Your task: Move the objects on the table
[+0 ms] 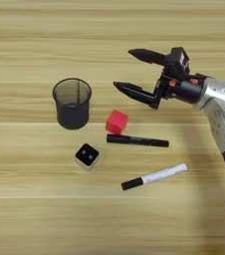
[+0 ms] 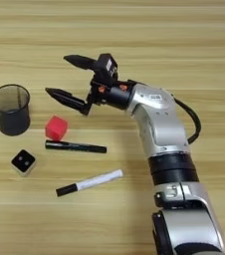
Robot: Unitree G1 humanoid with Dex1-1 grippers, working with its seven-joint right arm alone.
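Fingers of the right gripper [image 1: 129, 69] are spread wide apart and hold nothing, up in the air over the light wooden table [image 1: 30, 30]. Small red foam cube [image 1: 116, 122] sits at about 6 o'clock from the jaws, not touching. Slim all-black marker [image 1: 137, 141] lies just below the cube. White marker with a black cap [image 1: 154, 177] lies lower, tilted. Dark mesh cup [image 1: 72, 103] stands at 9 o'clock from the cube.

Open hand [image 1: 123, 69] above red cube [image 1: 116, 122]
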